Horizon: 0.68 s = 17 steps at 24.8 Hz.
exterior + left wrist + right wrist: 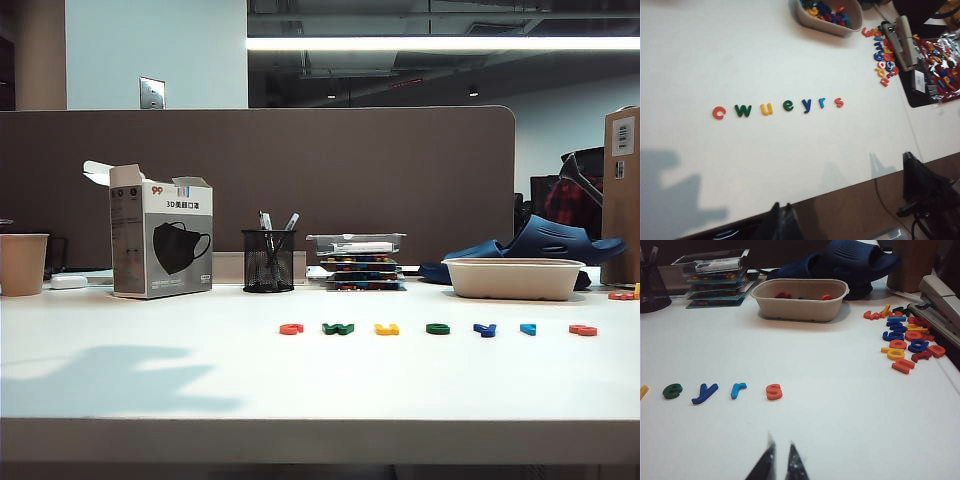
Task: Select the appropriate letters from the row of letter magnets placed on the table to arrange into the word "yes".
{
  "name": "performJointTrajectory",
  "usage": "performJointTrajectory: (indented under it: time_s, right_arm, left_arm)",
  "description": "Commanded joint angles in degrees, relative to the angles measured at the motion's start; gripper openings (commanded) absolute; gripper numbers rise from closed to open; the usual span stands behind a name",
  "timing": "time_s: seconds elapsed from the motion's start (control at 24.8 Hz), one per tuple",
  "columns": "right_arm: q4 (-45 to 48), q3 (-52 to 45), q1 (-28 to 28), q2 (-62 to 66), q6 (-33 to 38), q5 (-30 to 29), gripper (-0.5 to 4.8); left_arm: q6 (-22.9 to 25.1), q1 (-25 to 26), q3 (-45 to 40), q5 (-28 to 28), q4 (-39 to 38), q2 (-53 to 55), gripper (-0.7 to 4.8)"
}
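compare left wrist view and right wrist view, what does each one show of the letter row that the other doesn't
Only the left wrist view shows the whole row: the red-orange c, green w and full yellow u, with the left gripper above the table's front edge, jaws nearly together.

Only the right wrist view shows the right gripper up close, tips slightly apart, short of the red-orange s.

Both show the green e, blue y, light blue r, s, the beige tray and the loose letter pile.

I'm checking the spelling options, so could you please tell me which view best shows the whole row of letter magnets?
The left wrist view: from above, the row reads c, w, u, e, y, r, s. The exterior view shows all seven edge-on and hard to read. The right wrist view shows only its end, e through s.
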Motion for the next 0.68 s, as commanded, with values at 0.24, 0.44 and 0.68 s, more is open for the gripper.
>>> performJointTrajectory:
  time_s: [0.24, 0.44, 0.68]
  right_arm:
    - [1.8, -0.4, 0.0, -0.5, -0.1, 0.1, 0.31]
    - [4.7, -0.2, 0.0, -0.5, -0.1, 0.1, 0.31]
    - [4.6, 2.7, 0.1, -0.4, 2.1, 0.2, 0.2]
  left_arm:
    - [-0.2, -0.7, 0.2, -0.2, -1.4, -0.3, -0.05]
    - [0.0, -0.7, 0.2, -0.2, -1.4, -0.3, -0.05]
    - [0.0, -0.7, 0.2, -0.2, -1.4, -0.3, -0.05]
